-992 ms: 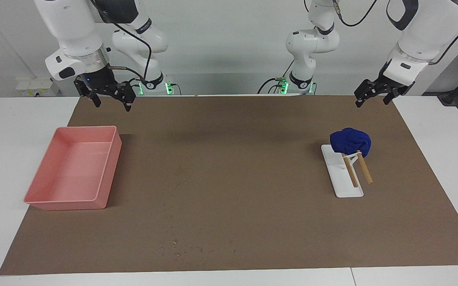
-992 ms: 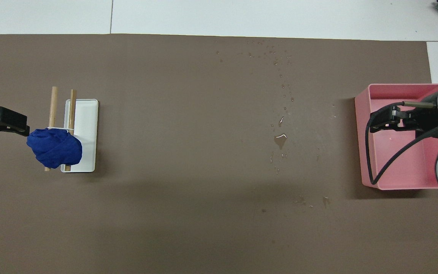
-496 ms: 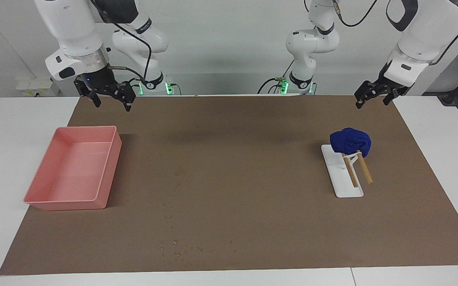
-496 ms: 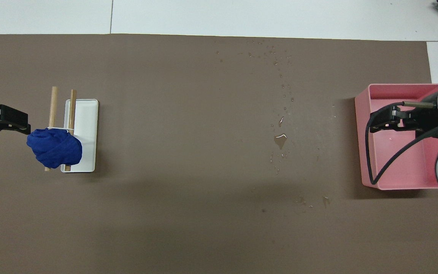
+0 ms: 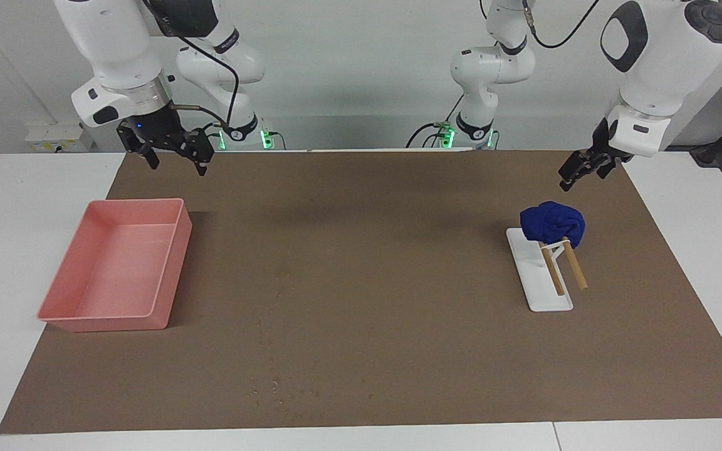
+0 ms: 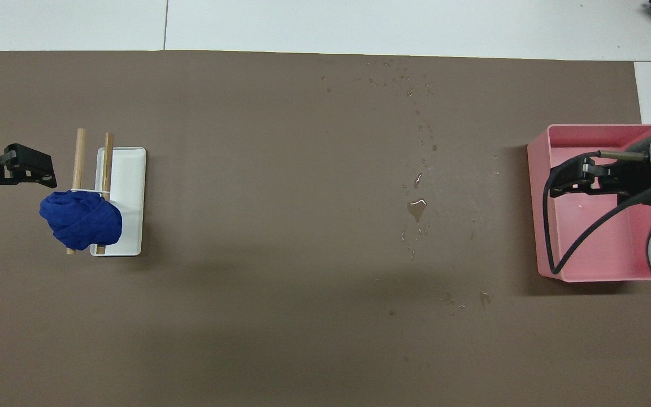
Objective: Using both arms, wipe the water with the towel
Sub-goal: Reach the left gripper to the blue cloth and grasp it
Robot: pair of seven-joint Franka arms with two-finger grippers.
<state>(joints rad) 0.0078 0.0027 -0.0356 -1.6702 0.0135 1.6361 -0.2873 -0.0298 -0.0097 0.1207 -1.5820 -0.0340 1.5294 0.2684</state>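
- A brown mat (image 5: 398,263) covered most of a white table (image 5: 16,207), with a pale wall at the robots' end.
- No brand, label or writing could be read on anything in view.
- A pink bin (image 5: 116,270) (image 6: 597,203) sat on the mat toward the right arm's end; nothing solid lay in it, though a faint wet sheen showed on its floor.
- A white tray (image 5: 539,275) (image 6: 125,198) sat toward the left arm's end, carrying a small stand with two wooden rods (image 5: 565,269) (image 6: 92,164); a bunched blue towel (image 5: 552,224) (image 6: 81,220) was heaped on the stand's end nearer the robots.
- The water (image 5: 279,388) (image 6: 416,208) lay scattered as droplets on the mat between bin and tray, closer to the bin, with one small puddle and a trail running toward the mat's edge farthest from the robots.
- The left gripper (image 5: 577,168) (image 6: 12,172) hung in the air just beside the towel, apart from it, holding nothing; its fingers stood wide apart.
- The right gripper (image 5: 173,155) (image 6: 577,180) hung raised, over the bin in the overhead view, fingers spread wide and empty.
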